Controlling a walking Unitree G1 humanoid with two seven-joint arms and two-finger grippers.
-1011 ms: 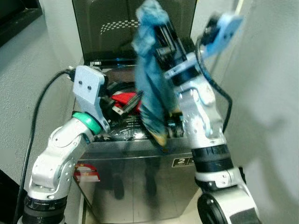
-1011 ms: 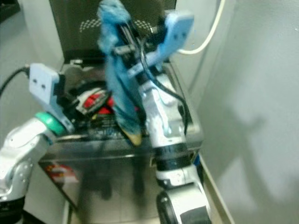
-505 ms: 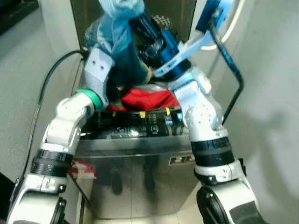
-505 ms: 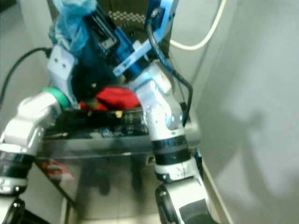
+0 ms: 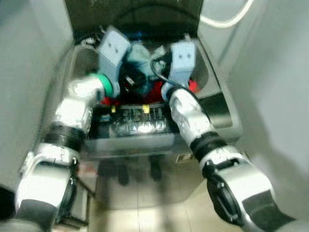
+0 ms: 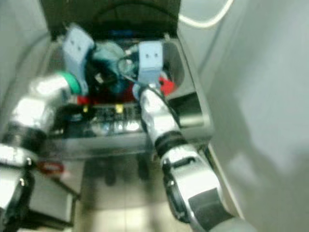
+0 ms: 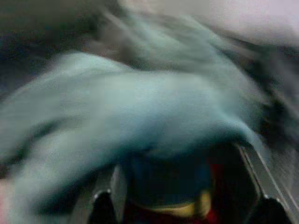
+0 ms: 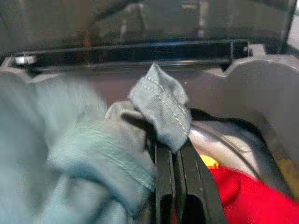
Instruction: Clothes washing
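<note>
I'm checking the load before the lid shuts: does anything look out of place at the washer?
Nothing looks damaged or spilled. The blue garment is bunched at the tub opening above the red clothing, with a fold pinched in the right gripper, so it isn't fully in.

A pale teal-blue garment [image 8: 93, 140] with stitched seams lies over red clothing [image 8: 243, 196] in a grey, silver-fronted washing machine [image 5: 145, 145] — black fingers [image 8: 175, 186], silver arms, a green band on the left wrist.

Pale grey walls [image 5: 270, 58] on both sides; tiled floor [image 5: 145, 212]; white hose [image 5: 227, 19] behind.
</note>
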